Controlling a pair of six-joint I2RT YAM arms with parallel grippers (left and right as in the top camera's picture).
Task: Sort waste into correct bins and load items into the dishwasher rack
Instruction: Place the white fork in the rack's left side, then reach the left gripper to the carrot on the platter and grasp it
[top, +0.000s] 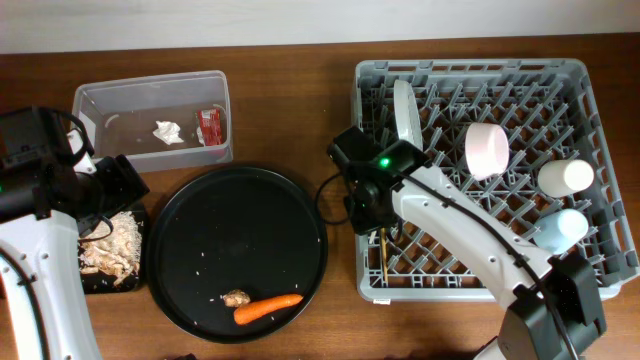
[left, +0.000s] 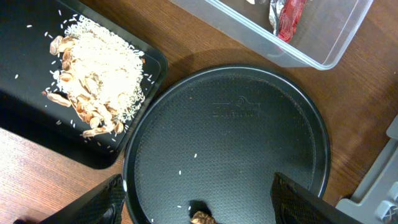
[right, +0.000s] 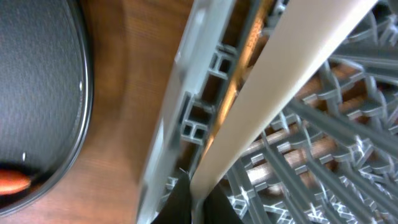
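My right gripper (right: 198, 193) is shut on the rim of the white plate (right: 286, 62), which stands upright at the left side of the grey dishwasher rack (top: 480, 290); the gripper also shows from overhead (top: 398, 150). The rack holds the pinkish bowl (top: 487, 150), the white cup (top: 565, 177), the blue cup (top: 560, 228) and a chopstick (top: 383, 255). My left gripper (left: 202, 205) is open above the shallow black tray at the left; the brown lump is on the round black tray (left: 236, 124). The carrot (top: 268, 309) lies beside the lump (top: 235, 298). No fork is in view.
The clear tub (top: 150, 92) at the back left holds the tissue (top: 168, 132) and the red wrapper (top: 210, 125). The shallow black tray (top: 110, 283) at the left holds beige food scraps (left: 99, 74). The round tray lies between the bins and the rack.
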